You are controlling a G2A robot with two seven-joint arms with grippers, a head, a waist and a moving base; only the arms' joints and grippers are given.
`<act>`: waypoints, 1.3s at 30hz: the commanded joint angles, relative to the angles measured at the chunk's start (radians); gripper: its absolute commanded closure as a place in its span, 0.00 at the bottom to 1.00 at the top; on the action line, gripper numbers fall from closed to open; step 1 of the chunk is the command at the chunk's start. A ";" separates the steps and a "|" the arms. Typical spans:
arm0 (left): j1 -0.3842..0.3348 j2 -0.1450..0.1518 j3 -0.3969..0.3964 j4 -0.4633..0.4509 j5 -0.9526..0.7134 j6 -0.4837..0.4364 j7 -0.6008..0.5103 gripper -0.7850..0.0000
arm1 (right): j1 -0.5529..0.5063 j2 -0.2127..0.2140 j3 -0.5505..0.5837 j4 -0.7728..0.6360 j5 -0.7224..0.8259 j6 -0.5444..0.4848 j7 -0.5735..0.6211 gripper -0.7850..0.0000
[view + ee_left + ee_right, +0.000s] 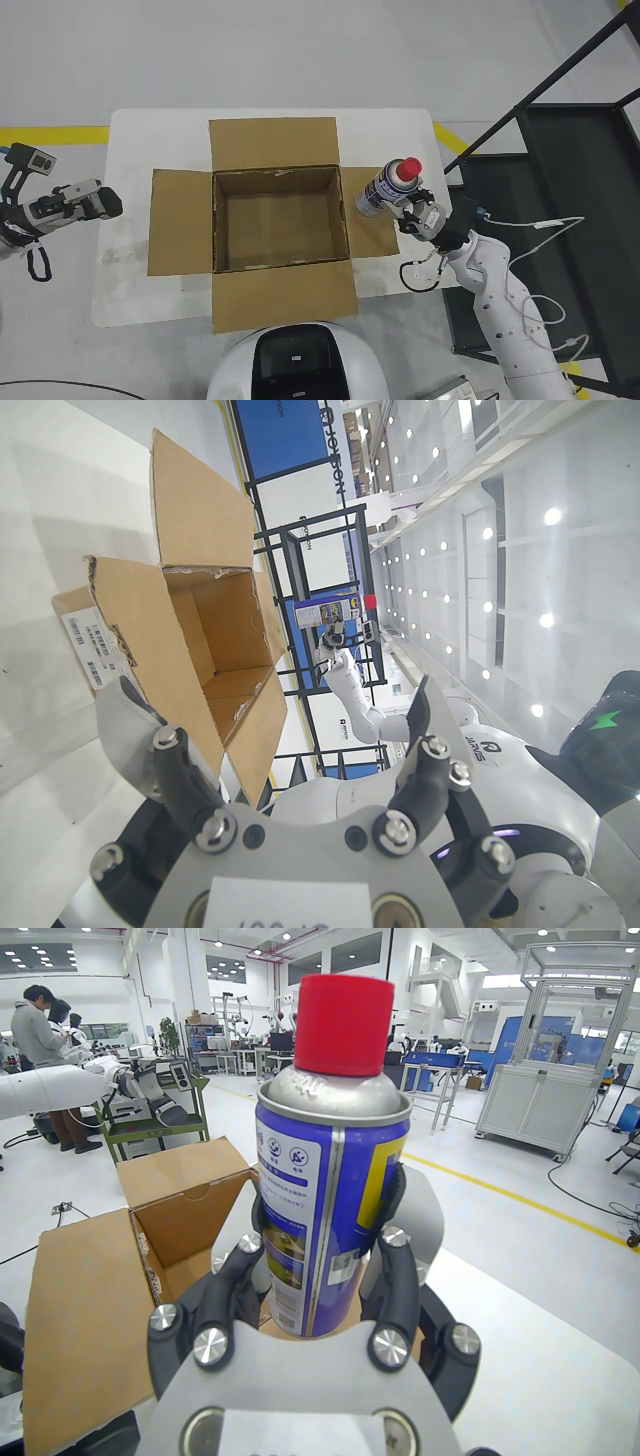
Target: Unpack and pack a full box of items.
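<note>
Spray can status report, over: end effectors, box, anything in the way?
Right end effector shut on spray can, upright over the box's side flap. Left end effector open, holding nothing. Box interior empty, nothing blocking.

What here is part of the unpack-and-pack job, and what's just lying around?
Part of the job:
- cardboard box, open, nothing visible inside
- spray can with a red cap, gripped by the right hand at the box's right flap
- left hand, open, beside the table's left edge

Just around:
- white table
- black metal steps
- yellow floor line
</note>
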State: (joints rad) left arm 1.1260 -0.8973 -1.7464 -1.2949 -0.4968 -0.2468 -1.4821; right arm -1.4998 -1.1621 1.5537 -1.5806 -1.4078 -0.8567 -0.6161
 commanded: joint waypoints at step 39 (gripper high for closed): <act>0.000 0.000 0.000 0.000 0.000 0.000 0.000 0.00 | -0.116 0.064 -0.009 0.583 -0.229 0.329 -0.677 1.00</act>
State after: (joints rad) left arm 1.1260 -0.8973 -1.7464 -1.2949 -0.4968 -0.2468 -1.4821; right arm -1.6324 -1.0985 1.5566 -1.0332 -1.6376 -0.5361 -1.2844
